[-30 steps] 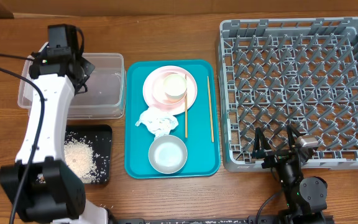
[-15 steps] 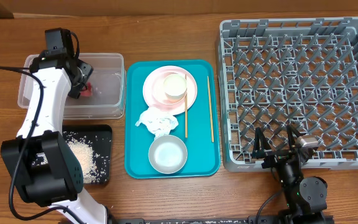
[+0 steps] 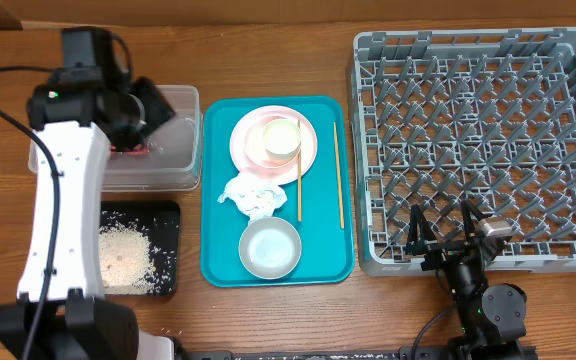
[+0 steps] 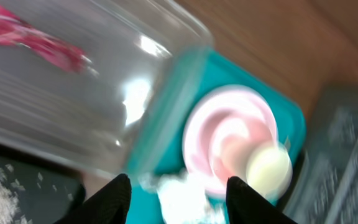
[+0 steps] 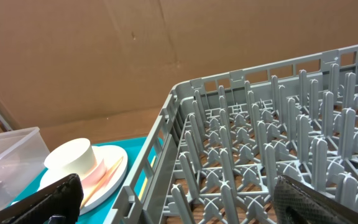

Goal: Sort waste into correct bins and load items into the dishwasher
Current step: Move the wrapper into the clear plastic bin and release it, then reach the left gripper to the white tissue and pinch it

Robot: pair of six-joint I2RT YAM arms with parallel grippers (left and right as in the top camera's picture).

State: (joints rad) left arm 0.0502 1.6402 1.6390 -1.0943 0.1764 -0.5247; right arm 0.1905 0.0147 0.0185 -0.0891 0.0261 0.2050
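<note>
Left pincer (image 4: 178,196) hangs part-open, empty, over clear tub (image 3: 176,150); red wrapper (image 4: 39,42) lies inside tub. Black tray (image 3: 168,215) holds rice grains (image 3: 123,255). Teal tray (image 3: 320,250) carries pink plate (image 3: 248,135), white cup (image 3: 281,138), tissue (image 3: 251,195), grey-blue bowl (image 3: 270,247), chopsticks (image 3: 339,175). Right pincer (image 3: 443,232) gapes wide, empty, at dish rack (image 3: 480,40) near edge.

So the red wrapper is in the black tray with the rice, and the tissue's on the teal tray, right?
Not quite: the red wrapper lies in the clear tub, as the left wrist view shows. The tissue is on the teal tray.
</note>
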